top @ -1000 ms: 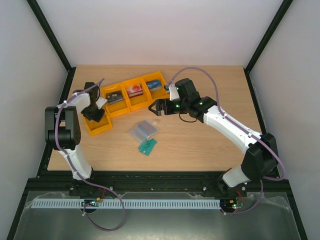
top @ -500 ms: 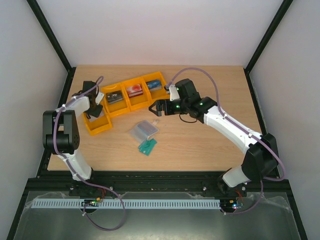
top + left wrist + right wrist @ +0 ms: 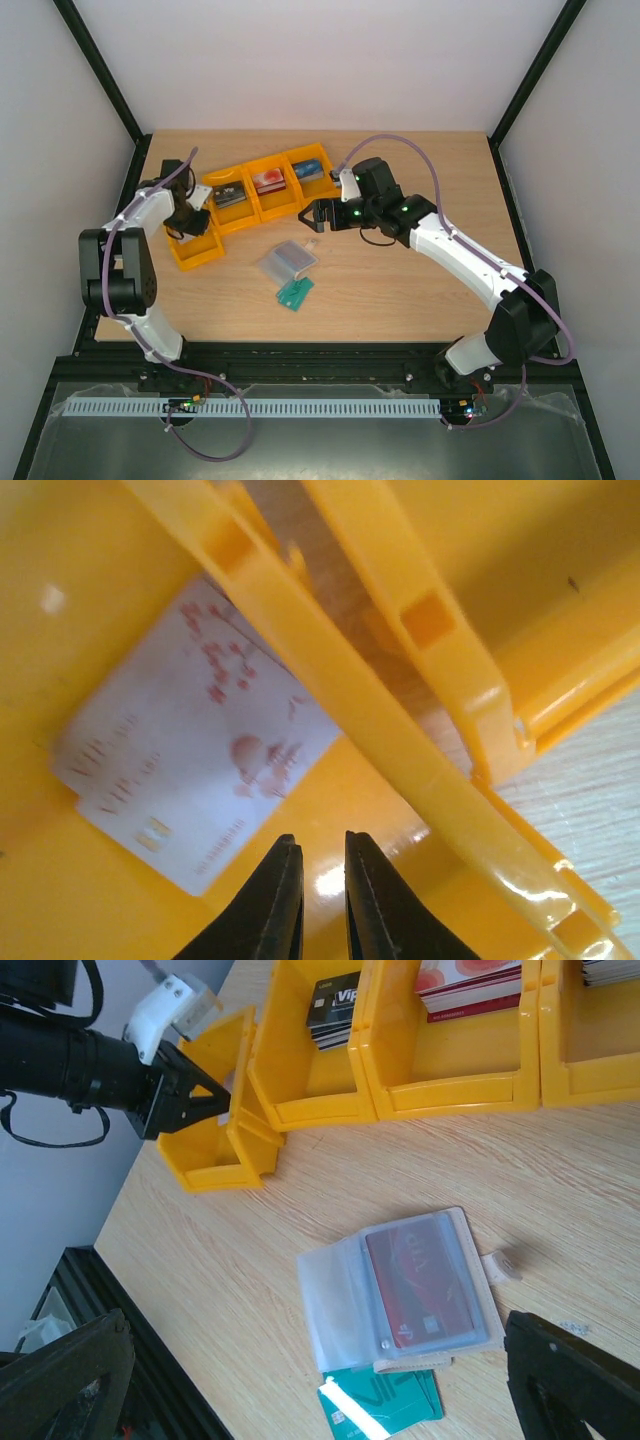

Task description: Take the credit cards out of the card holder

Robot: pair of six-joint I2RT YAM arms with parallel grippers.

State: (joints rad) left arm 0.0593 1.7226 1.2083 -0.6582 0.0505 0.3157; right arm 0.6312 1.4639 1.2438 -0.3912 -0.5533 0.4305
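Observation:
The card holder point(image 3: 287, 260) lies open on the table, beige with clear pockets; in the right wrist view point(image 3: 335, 1310) a dark red credit card point(image 3: 420, 1285) sits inside its top pocket. My right gripper point(image 3: 311, 215) is wide open and empty, hovering above the holder point(image 3: 318, 1325). My left gripper point(image 3: 185, 222) is inside the leftmost yellow bin point(image 3: 200, 253). Its jaws point(image 3: 322, 855) stand a narrow gap apart and hold nothing. A whitish-pink credit card point(image 3: 190, 770) lies flat on the bin floor just ahead of them.
Green cards point(image 3: 295, 293) lie half under the holder's near edge point(image 3: 385, 1410). A row of yellow bins point(image 3: 262, 205) holds a black card stack point(image 3: 335, 1005), a red-and-white stack point(image 3: 470, 985) and another stack point(image 3: 307, 172). The holder's snap tab point(image 3: 500, 1265) sticks out.
My left arm has swung outward to the left and its gripper has shifted slightly back within the leftmost bin. The right arm, holder and green cards have not moved.

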